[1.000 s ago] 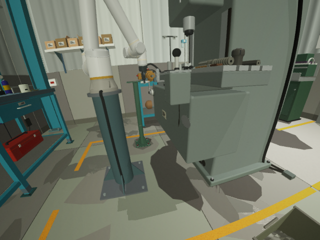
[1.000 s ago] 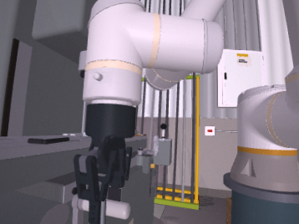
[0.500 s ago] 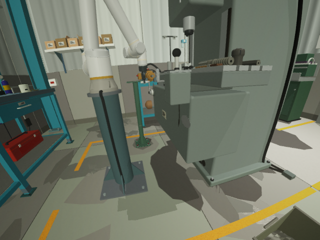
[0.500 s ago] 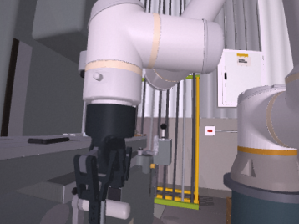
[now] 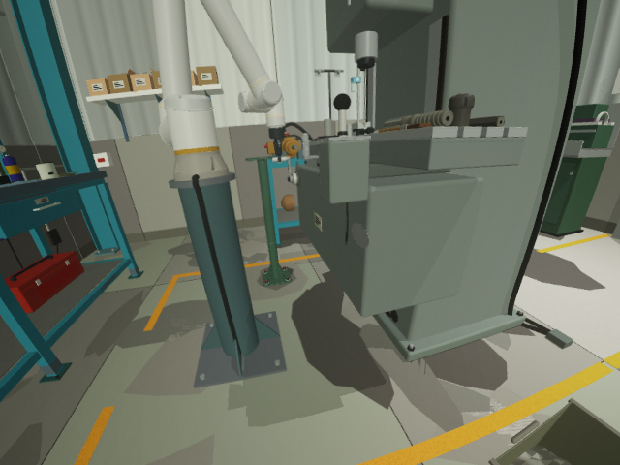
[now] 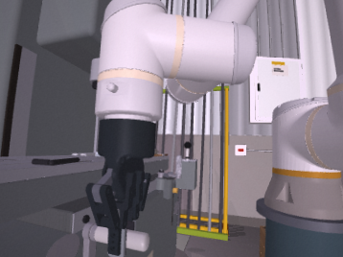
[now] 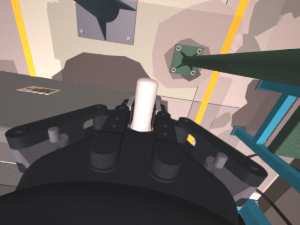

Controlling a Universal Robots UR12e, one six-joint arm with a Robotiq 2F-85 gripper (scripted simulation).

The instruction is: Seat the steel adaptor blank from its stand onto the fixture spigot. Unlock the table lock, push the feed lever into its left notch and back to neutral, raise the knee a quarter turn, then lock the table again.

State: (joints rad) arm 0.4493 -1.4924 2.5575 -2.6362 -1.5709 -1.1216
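Note:
At the left end of the grey milling machine's table [image 5: 440, 132], a short white cylindrical handle [image 7: 144, 104] [image 6: 122, 238] sticks out horizontally from the machine's side, beside the green stand [image 5: 270, 215]. The stand's top plate sits beside an orange-and-brass assembly [image 5: 285, 146]. A black ball-topped lever [image 5: 342, 102] stands upright on the table behind. The adaptor blank and spigot are not clearly distinguishable. My gripper [image 7: 143, 116] [image 6: 120, 222] [image 5: 277, 150] hangs straight down over the white handle and is closed around it.
Behind the work are a corrugated wall, a shelf of boxes [image 5: 150, 80] and a white cabinet [image 6: 277, 88]. My arm's pedestal [image 5: 220, 265] stands left of the stand, a blue workbench [image 5: 45, 210] further left with a red toolbox [image 5: 42, 278] beneath.

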